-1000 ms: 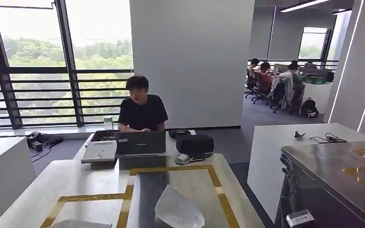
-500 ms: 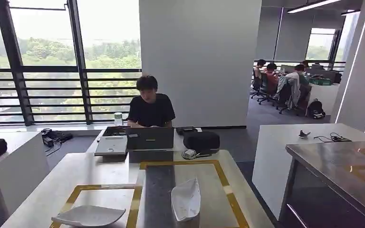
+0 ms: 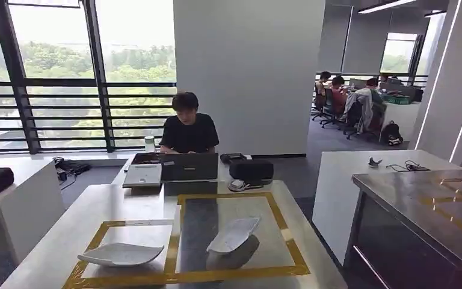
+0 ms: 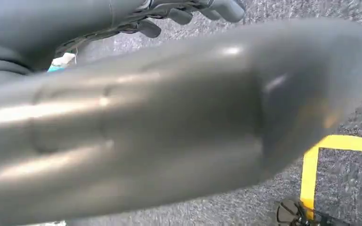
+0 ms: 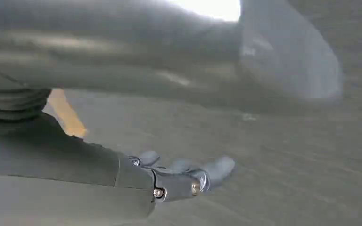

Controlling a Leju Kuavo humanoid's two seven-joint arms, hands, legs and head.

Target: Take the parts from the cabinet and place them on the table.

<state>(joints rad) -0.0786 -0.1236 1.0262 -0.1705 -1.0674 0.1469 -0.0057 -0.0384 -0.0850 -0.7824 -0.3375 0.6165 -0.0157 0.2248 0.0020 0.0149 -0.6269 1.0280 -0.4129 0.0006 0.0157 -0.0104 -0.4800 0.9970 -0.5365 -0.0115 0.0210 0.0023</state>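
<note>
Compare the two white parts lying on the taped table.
The left part lies inside the left taped square, long side across the view; the right part lies in the right taped square, angled diagonally. The left looks broader and flatter, the right narrower. Both are white, shallow, pointed shells.

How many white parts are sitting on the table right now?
2. One white part lies inside the left yellow-taped square near the table's front edge; the other white part lies in the larger taped rectangle to its right, tilted. Anything nearer than the head view's lower edge would be hidden.
</note>
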